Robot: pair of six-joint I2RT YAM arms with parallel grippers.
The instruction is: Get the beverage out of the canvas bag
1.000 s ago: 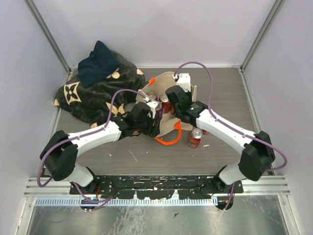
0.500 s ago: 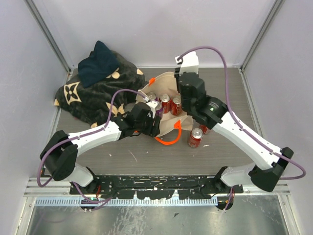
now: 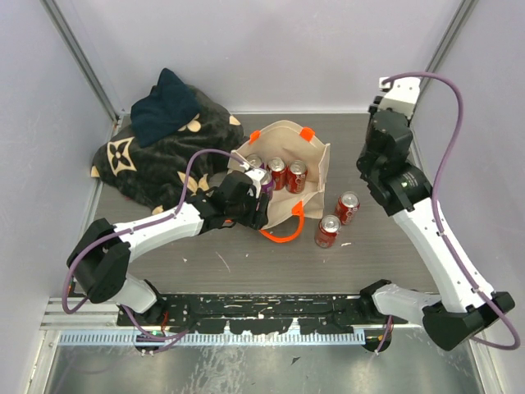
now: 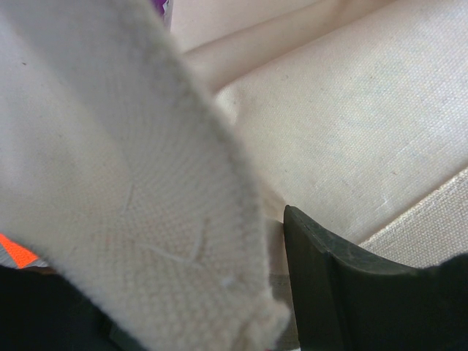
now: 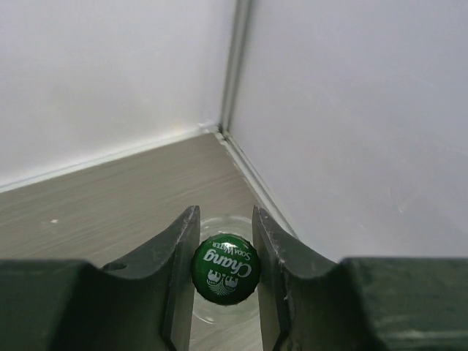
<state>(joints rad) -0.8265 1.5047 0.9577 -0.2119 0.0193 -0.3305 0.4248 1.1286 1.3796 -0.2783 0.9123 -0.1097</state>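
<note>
Nearest the arm bases, two red cans (image 3: 328, 231) already stand on the table, just right of the left gripper (image 3: 259, 197) and outside the canvas bag (image 3: 317, 174). The left gripper has not moved over the last second: its fingers stay part open around a fold of the bag's near rim, with canvas filling the gap between them in the left wrist view, and this appears to hold the mouth open. Just beyond that gripper, three more red cans (image 3: 277, 172) stand upright inside the bag. The change is on the right side. A second ago the right gripper (image 5: 224, 227) was down in the bag's mouth; since then it has lifted out and swung to the far right corner of the table, well apart from the bag. Its fingers are closed on the neck of a glass bottle (image 5: 225, 268) with a green cap, directly between them. Whether the bottle's base touches the table cannot be told. Judgement: this beverage is out and only needs releasing once it is down; the cans in the bag remain.
</note>
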